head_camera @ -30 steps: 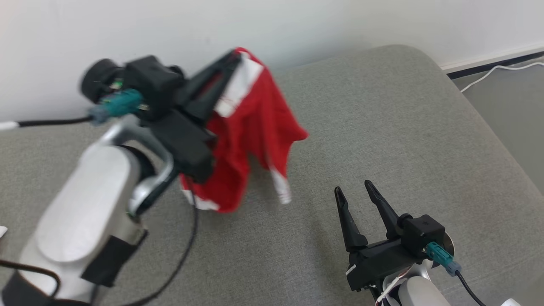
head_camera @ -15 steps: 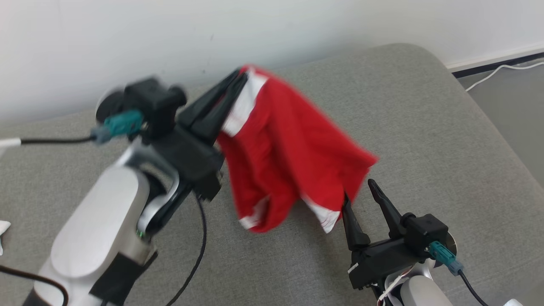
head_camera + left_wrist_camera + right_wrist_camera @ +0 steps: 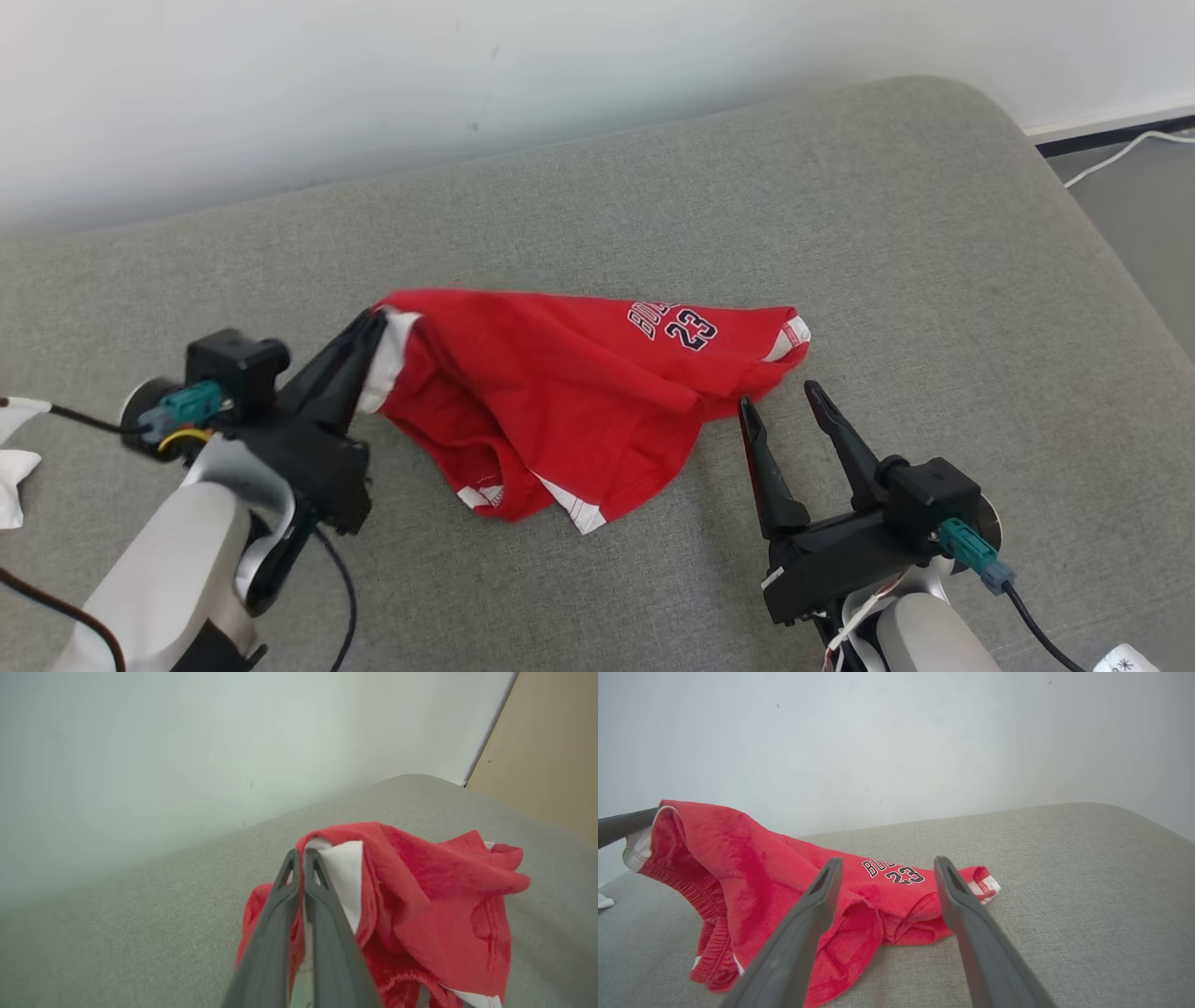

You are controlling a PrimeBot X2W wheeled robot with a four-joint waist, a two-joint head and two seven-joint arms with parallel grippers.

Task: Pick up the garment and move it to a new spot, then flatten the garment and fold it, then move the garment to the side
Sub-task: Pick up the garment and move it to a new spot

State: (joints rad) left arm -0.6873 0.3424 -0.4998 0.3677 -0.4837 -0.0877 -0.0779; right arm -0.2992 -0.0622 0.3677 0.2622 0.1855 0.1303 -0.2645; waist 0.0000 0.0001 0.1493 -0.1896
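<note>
Head view: red jersey garment with white trim and "23" print (image 3: 560, 401) lies crumpled mid-cushion on grey fabric couch cushion (image 3: 934, 233). Left pincer (image 3: 373, 322) pressed together, pinching white-trimmed edge at end nearer cushion's left edge, holding it slightly raised. Right pincer (image 3: 778, 397) spread, empty, just beside hem on cushion's front side. Likely step: flattening. Right pincer should take hem corner near print. Then draw ends apart low and slow, so folds don't tuck under.
</note>
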